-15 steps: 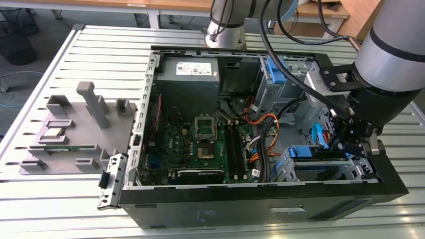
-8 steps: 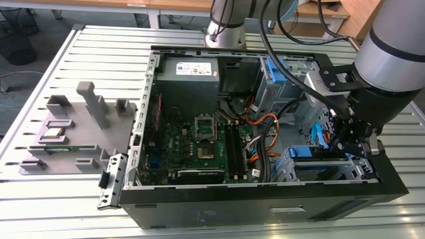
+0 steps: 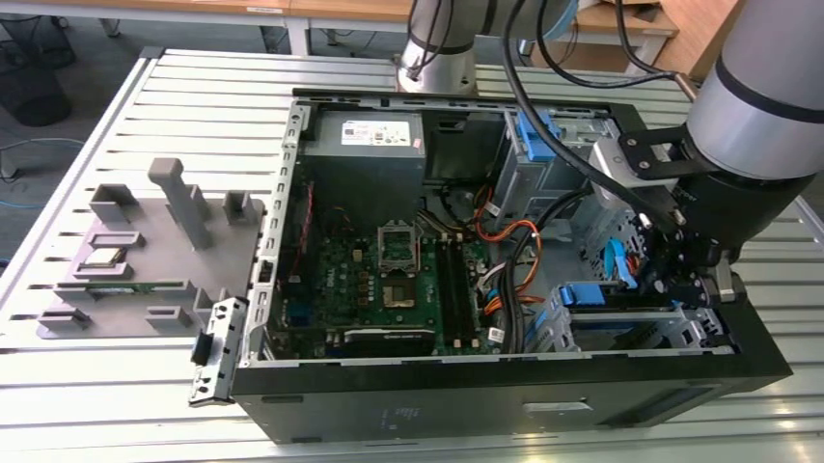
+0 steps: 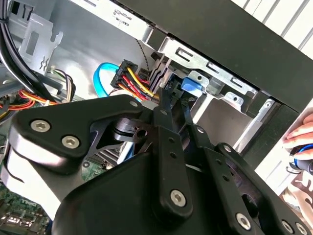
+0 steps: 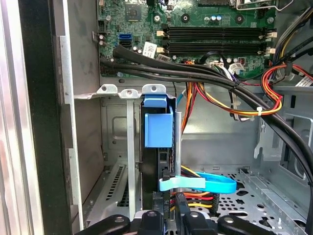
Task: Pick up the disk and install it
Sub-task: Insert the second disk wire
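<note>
Disk (image 5: 157,129), blue-railed and edge-on, is sitting upright in the grey sheet-metal drive cage (image 5: 128,147) of the open computer case (image 3: 515,386), directly ahead of the black jaws (image 5: 168,215), narrowly parted around its connector end.

The arm (image 3: 759,116) is reaching down at the exterior view's right, its wrist bending inward. The gripper (image 4: 172,100) is pointing downward, fingers (image 4: 164,105) seemingly drawn close together.

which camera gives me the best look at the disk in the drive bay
The first wrist view: the disk stands edge-on in the cage, blue rail facing the camera. The second wrist view shows its blue tab; the exterior view shows blue rails beside the gripper.
</note>
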`<state>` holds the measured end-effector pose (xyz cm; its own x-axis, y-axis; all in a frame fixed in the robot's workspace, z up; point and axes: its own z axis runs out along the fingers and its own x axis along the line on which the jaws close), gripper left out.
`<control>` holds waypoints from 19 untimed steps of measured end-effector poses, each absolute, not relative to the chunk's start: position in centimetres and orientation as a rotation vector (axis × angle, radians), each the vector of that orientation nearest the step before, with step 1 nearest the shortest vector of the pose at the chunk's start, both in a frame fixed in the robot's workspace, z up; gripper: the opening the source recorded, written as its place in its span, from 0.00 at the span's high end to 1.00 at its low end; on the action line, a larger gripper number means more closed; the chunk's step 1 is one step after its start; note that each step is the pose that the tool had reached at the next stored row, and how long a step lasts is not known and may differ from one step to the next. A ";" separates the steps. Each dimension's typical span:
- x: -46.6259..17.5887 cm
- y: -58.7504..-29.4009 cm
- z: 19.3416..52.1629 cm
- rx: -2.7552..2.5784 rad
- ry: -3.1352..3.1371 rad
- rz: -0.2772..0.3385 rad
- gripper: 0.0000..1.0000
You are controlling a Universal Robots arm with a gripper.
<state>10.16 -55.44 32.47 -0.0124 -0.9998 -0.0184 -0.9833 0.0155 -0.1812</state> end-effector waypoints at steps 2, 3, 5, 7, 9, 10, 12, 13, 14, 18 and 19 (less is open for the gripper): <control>10.2 -55.4 32.5 -2.103 2.133 -0.175 0.76; 10.2 -55.4 32.6 -2.103 2.133 -0.176 0.76; 10.2 -55.4 32.9 -2.103 2.134 -0.175 0.76; 10.2 -55.4 33.3 -2.102 2.134 -0.176 0.76; 10.2 -55.4 33.9 -2.102 2.135 -0.175 0.76; 10.2 -55.4 34.2 -2.101 2.135 -0.175 0.76; 10.2 -55.4 34.8 -2.101 2.135 -0.176 0.76; 10.2 -55.4 35.0 -2.101 2.135 -0.175 0.76; 10.2 -55.4 35.1 -2.101 2.135 -0.175 0.76; 10.2 -55.4 35.1 -2.101 2.135 -0.175 0.76; 10.2 -55.4 35.1 -2.101 2.135 -0.175 0.76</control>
<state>10.16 -55.44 35.10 -0.0145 -0.9997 -0.0186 -0.9833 0.0177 -0.1811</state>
